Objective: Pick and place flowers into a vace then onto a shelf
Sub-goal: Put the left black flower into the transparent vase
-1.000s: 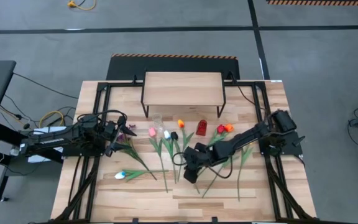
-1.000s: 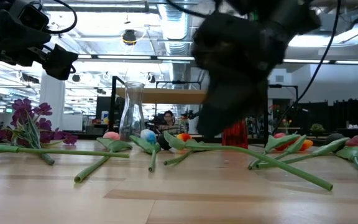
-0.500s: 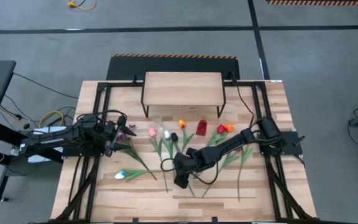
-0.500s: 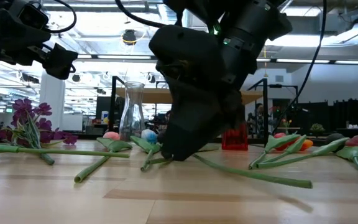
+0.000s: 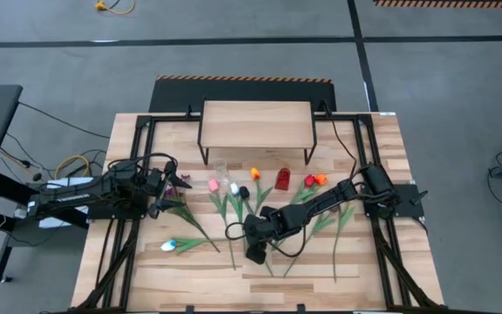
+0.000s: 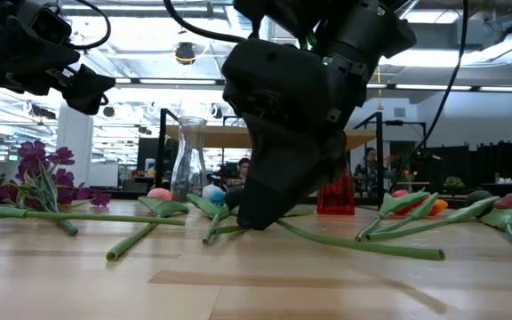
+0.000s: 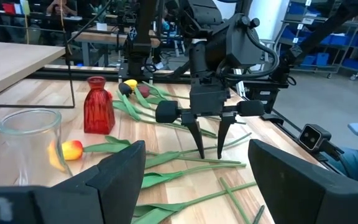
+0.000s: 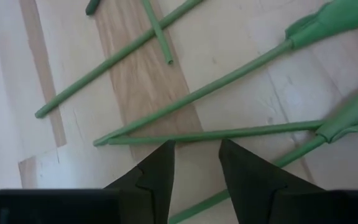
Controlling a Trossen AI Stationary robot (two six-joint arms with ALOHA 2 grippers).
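Right gripper (image 7: 208, 148) is pointing down over the flowers (image 5: 234, 214) lying mid-table, fingers apart, gripping nothing. Left gripper (image 5: 166, 190) is hovering at the table's left beside the purple sprig (image 6: 38, 173), fingers wide apart and empty. Shelf (image 5: 255, 124) is standing at the far edge.

an industrial robotics lab or workshop: grey concrete floor (image 5: 460, 105) with black lines and hazard striping (image 5: 242, 78), exposed ceiling ducts (image 6: 238, 36), and blue storage bins (image 7: 319, 37) on racks.
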